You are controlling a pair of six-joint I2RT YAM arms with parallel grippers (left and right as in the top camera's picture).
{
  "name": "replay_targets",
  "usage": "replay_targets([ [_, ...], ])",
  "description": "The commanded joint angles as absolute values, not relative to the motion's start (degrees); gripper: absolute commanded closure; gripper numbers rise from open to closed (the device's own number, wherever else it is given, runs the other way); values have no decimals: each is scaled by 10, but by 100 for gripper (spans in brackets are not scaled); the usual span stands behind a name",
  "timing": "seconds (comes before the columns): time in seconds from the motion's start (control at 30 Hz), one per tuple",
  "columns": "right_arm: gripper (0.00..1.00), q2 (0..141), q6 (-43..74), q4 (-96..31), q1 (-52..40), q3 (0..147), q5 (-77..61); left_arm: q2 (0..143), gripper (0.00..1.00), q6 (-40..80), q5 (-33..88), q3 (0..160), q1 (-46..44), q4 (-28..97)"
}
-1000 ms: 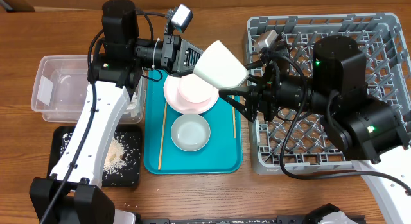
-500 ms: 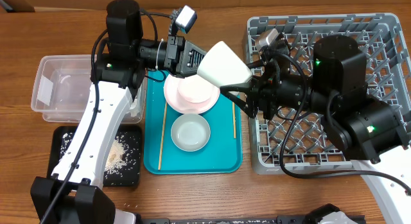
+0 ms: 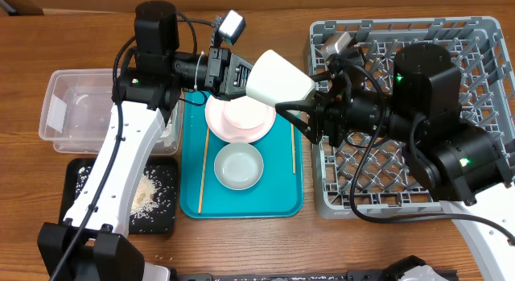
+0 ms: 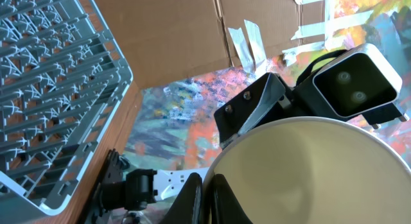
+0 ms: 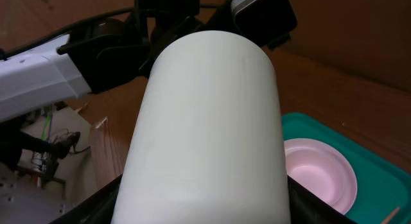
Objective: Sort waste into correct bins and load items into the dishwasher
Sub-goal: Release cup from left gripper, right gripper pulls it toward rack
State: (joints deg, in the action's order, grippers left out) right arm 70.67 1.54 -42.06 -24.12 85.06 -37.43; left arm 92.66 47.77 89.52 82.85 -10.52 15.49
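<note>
You are looking down at the small white cup [image 3: 278, 80], which is hanging on its side above the bench [image 3: 338, 249], over the far right corner of the teal tray [image 3: 241, 204] and just beside the grey dish rack [image 3: 483, 27]. Your left end effector [image 3: 248, 78] is clenching the cup's rim, with the open mouth facing the left arm; in the left wrist view its fingertips [image 4: 192, 198] are pinching the rim at the bottom edge. Your right end effector [image 3: 302, 112] is straddling the cup's base end with a finger on either side, and in the right wrist view the cup is filling the space between them; you cannot tell whether those fingers are pressing on the wall or standing just clear of it. Below, the pink bowl [image 3: 241, 113] is sitting on the pink plate [image 3: 216, 124] at the far end of the teal tray, and the pale grey-green bowl [image 3: 239, 166] is sitting nearer you. One of the chopsticks [image 3: 203, 168] is lying along each long side. Loose rice [image 3: 145, 192] is lying in the black tray [image 3: 76, 208], beside the clear tub [image 3: 80, 96].
</note>
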Motion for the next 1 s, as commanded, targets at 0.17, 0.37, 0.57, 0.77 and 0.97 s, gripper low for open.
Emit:
replay_targets([
  [0.17, 57, 703, -3, -390, -250, 862, -352, 921, 96, 450, 907, 830, -132, 169],
  [0.37, 58, 703, -3, -393, -250, 862, -338, 921, 87, 450, 906, 830, -128, 169],
  [0.57, 62, 703, -3, -406, -250, 862, -289, 921, 69, 450, 906, 830, -118, 166],
  [0.77, 63, 703, -3, -418, -250, 862, -267, 921, 66, 449, 905, 830, -86, 158],
  [0.97, 64, 703, -3, -443, -250, 862, -225, 922, 61, 434, 887, 830, -44, 158],
])
